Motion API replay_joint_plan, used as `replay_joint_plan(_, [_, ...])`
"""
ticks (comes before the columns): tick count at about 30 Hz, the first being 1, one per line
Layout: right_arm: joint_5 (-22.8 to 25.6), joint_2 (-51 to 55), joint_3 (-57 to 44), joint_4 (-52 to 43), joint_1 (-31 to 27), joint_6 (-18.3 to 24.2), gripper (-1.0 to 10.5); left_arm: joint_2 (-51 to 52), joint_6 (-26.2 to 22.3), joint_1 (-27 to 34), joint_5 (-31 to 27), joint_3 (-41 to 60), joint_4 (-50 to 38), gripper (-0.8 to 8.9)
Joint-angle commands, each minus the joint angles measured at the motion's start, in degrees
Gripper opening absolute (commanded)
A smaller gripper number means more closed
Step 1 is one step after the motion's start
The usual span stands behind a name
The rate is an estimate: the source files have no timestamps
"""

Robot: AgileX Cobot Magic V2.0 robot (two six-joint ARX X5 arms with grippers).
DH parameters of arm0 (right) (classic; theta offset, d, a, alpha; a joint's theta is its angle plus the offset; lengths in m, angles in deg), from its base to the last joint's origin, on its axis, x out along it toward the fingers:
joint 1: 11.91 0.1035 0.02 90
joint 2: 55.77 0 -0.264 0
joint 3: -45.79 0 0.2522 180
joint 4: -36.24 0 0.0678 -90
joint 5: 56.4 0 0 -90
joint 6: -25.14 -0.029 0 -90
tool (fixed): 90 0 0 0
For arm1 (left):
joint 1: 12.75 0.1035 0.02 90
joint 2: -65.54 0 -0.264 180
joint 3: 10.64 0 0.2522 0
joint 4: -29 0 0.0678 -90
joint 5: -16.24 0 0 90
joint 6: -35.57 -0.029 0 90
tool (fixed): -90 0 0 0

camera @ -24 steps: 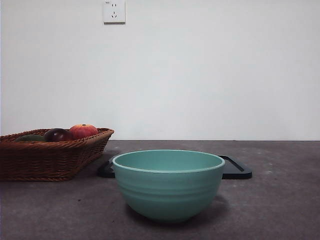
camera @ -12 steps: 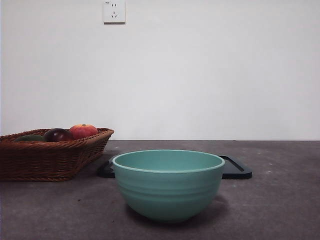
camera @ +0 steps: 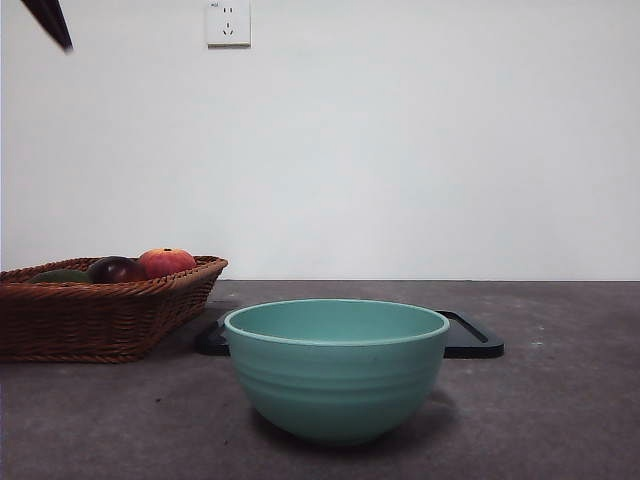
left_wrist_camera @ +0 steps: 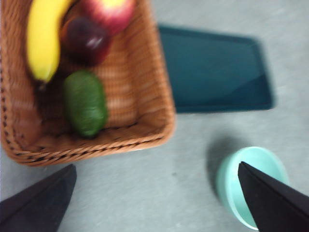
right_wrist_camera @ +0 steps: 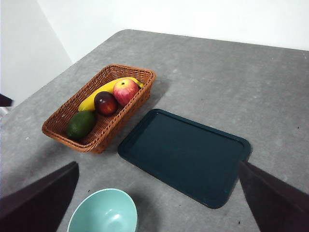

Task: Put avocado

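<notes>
The dark green avocado (left_wrist_camera: 86, 102) lies in a brown wicker basket (left_wrist_camera: 163, 108), next to a maroon fruit (left_wrist_camera: 87, 39), a red apple-like fruit (left_wrist_camera: 108, 10) and a banana (left_wrist_camera: 42, 36). My left gripper (left_wrist_camera: 154, 195) is open and empty, high above the table just in front of the basket, and its view is blurred. In the front view only the avocado's top (camera: 62, 275) shows over the basket rim (camera: 110, 290), and a black arm tip (camera: 50, 22) shows at the top left corner. My right gripper (right_wrist_camera: 157, 198) is open and empty, high above the table. The right wrist view also shows the avocado (right_wrist_camera: 81, 123) in the basket (right_wrist_camera: 99, 144).
A mint green bowl (camera: 337, 370) stands at the front middle of the grey table. It also shows in the left wrist view (left_wrist_camera: 231, 179) and the right wrist view (right_wrist_camera: 104, 212). A dark flat tray (right_wrist_camera: 183, 154) lies behind it, right of the basket.
A black arm tip has come into the top left corner of the front view. The basket, fruit, bowl and tray have not moved.
</notes>
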Motion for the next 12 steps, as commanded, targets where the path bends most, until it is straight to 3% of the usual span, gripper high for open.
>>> replay_joint_plan(1, [-0.17,-0.2,1.11,-0.5,0.52,-0.44,5.7,-5.4,-0.9,-0.11,-2.05,-2.8,0.57,5.58])
replay_joint_plan(12, [-0.17,-0.13,1.11,-0.5,0.57,-0.44,5.7,-25.22,-3.48,-0.37,-5.86,-7.54,-1.88,5.57])
